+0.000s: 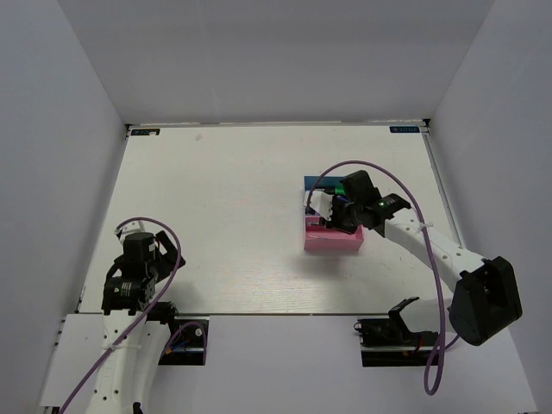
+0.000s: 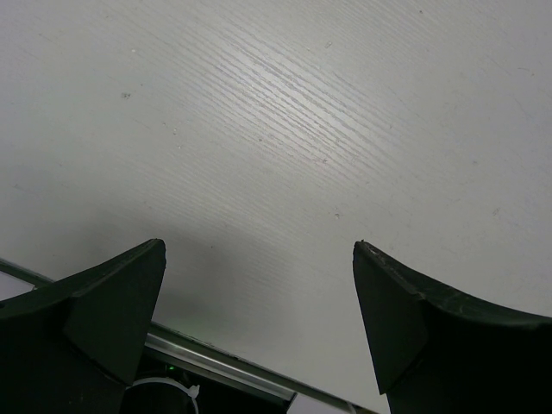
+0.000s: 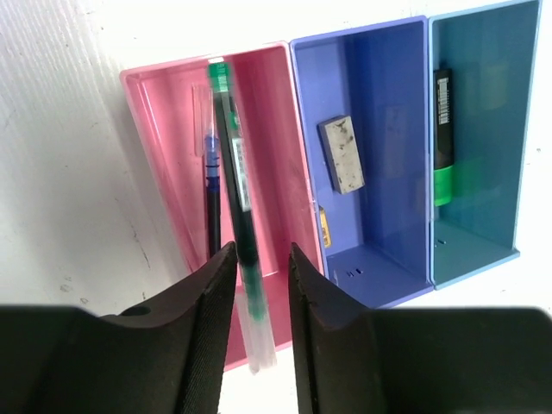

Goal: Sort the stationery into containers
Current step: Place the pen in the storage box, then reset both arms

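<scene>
Green pen (image 3: 243, 207) is falling into the pink tray (image 3: 159, 129) beside 1 blue pen (image 3: 211, 181) — the right gripper (image 3: 261, 250) straddles it, jaws narrowly parted, not pinching. Left gripper (image 2: 259, 246) — spread wide, empty.

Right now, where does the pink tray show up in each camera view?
Top external: pink tray right of centre on the table, partly covered by the right gripper.
Left wrist: not in it; only table surface shows.
Right wrist: pink tray at centre left.
Shared landmark: the right gripper, above the pink tray in both views that show it.
</scene>
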Controlling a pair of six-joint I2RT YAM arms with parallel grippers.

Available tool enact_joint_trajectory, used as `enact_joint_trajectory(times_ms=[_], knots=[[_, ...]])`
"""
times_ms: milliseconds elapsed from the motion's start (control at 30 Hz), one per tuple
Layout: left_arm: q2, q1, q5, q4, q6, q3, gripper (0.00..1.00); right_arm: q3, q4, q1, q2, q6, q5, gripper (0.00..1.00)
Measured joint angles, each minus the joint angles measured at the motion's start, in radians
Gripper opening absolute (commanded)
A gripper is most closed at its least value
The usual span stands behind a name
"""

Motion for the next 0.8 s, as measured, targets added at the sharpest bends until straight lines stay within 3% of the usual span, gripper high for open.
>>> enact_joint_trajectory(times_ms=[300,333,400,433,467,500,533,567,600,633,667,700,733,767,800], knots=[[0.003,0.000,0.000,0.000,0.000,0.000,1.00,0.000,0.000,-0.017,0.004,0.010,-0.003,0.39],[0.004,0.000,0.000,0.000,0.000,0.000,1.00,0.000,0.000,-0.018,0.005,0.011,-0.004,0.36],[0.004,0.000,0.000,0.000,0.000,0.000,1.00,0.000,0.002,-0.021,0.005,0.021,-0.004,0.00],[0.004,0.000,0.000,0.000,0.000,0.000,0.98,0.000,0.004,-0.022,0.005,0.036,-0.003,0.00],[0.005,0.000,0.001,0.000,0.000,0.000,0.84,0.002,0.006,-0.023,0.005,0.060,0.001,0.00],[0.005,0.000,0.004,0.002,0.000,-0.001,0.62,0.005,0.009,-0.027,0.005,0.112,0.011,0.00],[0.005,0.000,0.010,0.006,-0.003,-0.003,0.26,0.011,0.018,-0.032,0.005,0.167,0.020,0.00],[0.005,0.000,0.021,0.011,0.005,-0.005,0.00,0.019,0.032,-0.037,0.002,0.222,0.036,0.00],[0.005,0.000,0.039,0.019,0.015,-0.010,0.00,0.031,0.046,-0.043,-0.002,0.283,0.051,0.00],[0.005,0.000,0.058,0.028,0.025,-0.014,0.00,0.048,0.055,-0.051,-0.007,0.354,0.063,0.16],[0.006,0.000,0.087,0.039,0.037,-0.018,0.00,0.069,0.056,-0.058,-0.011,0.424,0.073,0.49],[0.009,0.000,0.121,0.054,0.045,-0.022,0.07,0.099,0.052,-0.065,-0.013,0.499,0.087,0.62],[0.014,0.000,0.156,0.069,0.056,-0.026,0.26,0.132,0.052,-0.069,-0.013,0.563,0.101,0.75],[0.023,0.000,0.188,0.080,0.071,-0.027,0.52,0.158,0.054,-0.074,-0.013,0.614,0.111,0.90],[0.035,0.000,0.225,0.090,0.082,-0.027,0.92,0.180,0.055,-0.077,-0.018,0.658,0.125,0.90]])
